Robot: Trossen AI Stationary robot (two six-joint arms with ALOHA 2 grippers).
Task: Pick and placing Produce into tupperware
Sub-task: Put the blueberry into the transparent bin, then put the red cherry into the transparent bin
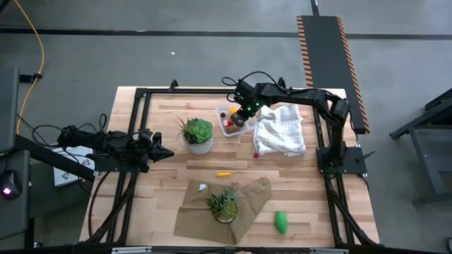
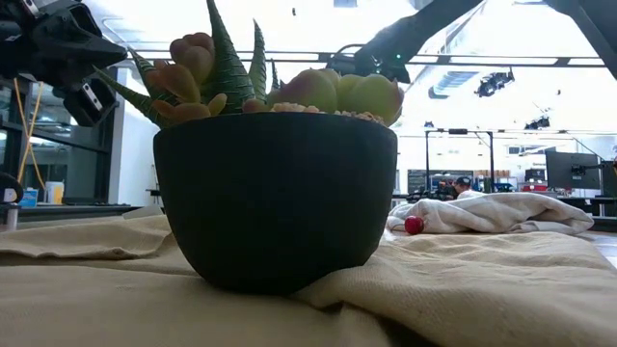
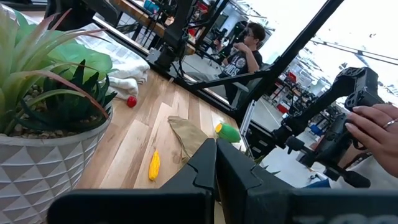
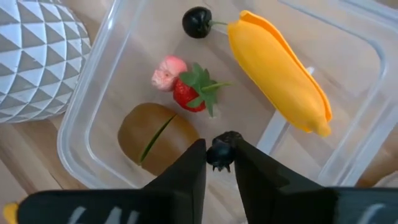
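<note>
Presently the right claw (image 4: pixel 220 163) hangs over the clear rectangular plastic container (image 1: pixel 227 118) at the far side of the wooden desk (image 1: pixel 169 161), between the white patterned plant pot (image 1: pixel 198 143) and the crumpled white cloth (image 1: pixel 280 131). Its dark fingers (image 4: pixel 186 171) pinch a tiny dark round berry (image 4: pixel 219 154) between their tips, inside the container's rim.

Contents of the container, right wrist view: a long yellow banana-shaped piece (image 4: pixel 277 70), a second dark berry with a stem (image 4: pixel 196 22), a red strawberry with green leaves (image 4: pixel 189 94), a pink piece (image 4: pixel 166 72) touching it, and a brown kiwi-like ball (image 4: pixel 155 132).

Loose on the desk: a small yellow oblong piece (image 1: pixel 223 173), a green piece (image 1: pixel 281 221) near the front edge, and a small red berry (image 1: pixel 256 155) just beside the cloth.

The left claw (image 3: pixel 214 163) waits at the desk's left edge — fingers pressed together, holding nothing. A dark plant pot (image 1: pixel 224 206) stands on tan cloth (image 1: pixel 247 204) at the front.

A person's hand (image 3: pixel 376 127) shows beyond the desk.
</note>
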